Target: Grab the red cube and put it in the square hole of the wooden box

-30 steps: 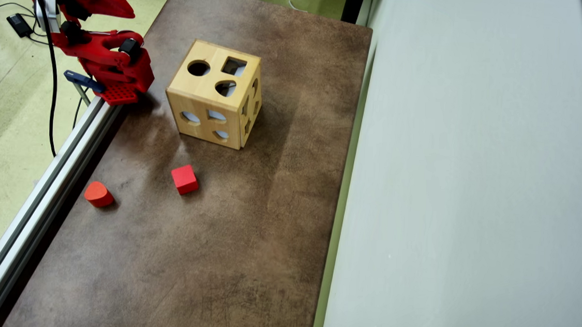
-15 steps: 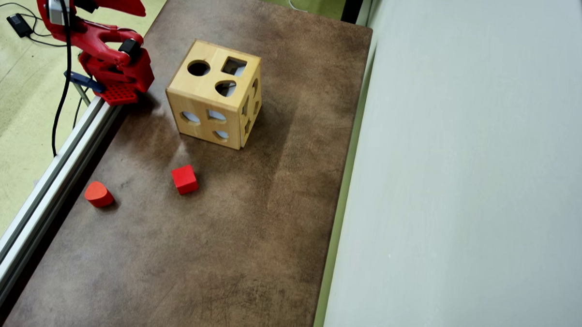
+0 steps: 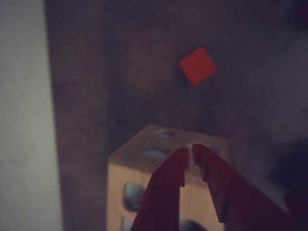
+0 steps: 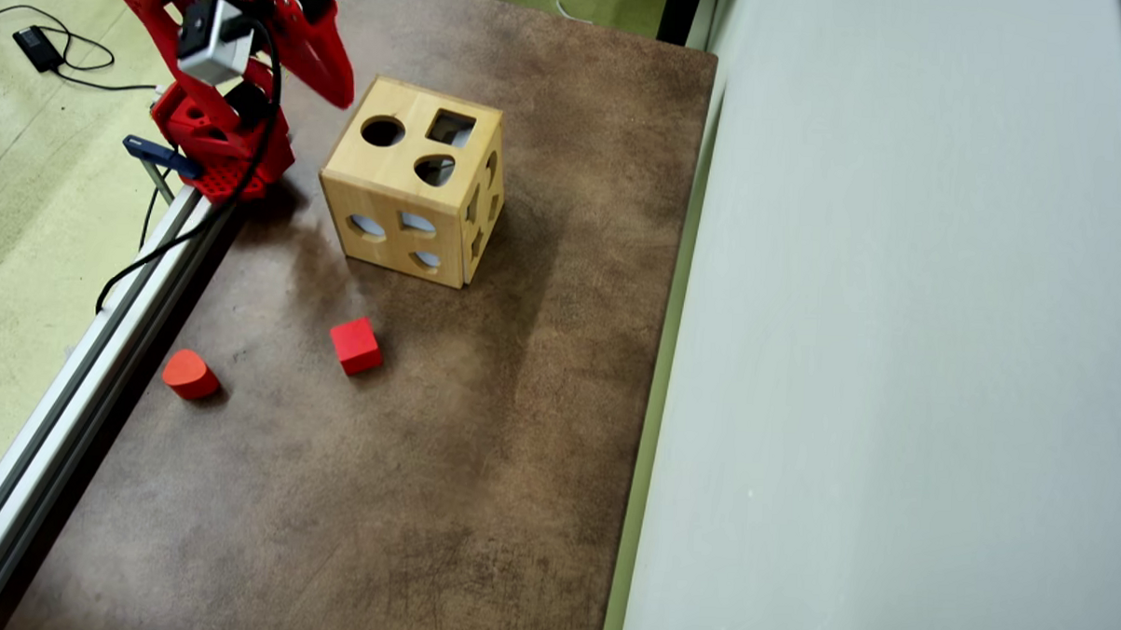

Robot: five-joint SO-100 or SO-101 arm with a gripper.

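Note:
The red cube [image 4: 355, 345] lies on the brown table, in front of the wooden box [image 4: 400, 160] as the overhead view shows it. The box's top face has a round hole, a teardrop hole and the square hole [image 4: 450, 127]. My red gripper [image 4: 342, 91] hangs beside the box's upper left corner, jaws nearly closed with nothing between them. In the wrist view the gripper [image 3: 190, 153] is over the near edge of the box [image 3: 120, 178], and the cube [image 3: 197, 65] lies beyond it. The square hole cannot be made out there.
An orange-red rounded block [image 4: 189, 374] lies near the table's left edge, beside an aluminium rail [image 4: 73, 401]. A pale wall [image 4: 894, 364] runs along the table's right side and shows at the left of the wrist view [image 3: 24, 120].

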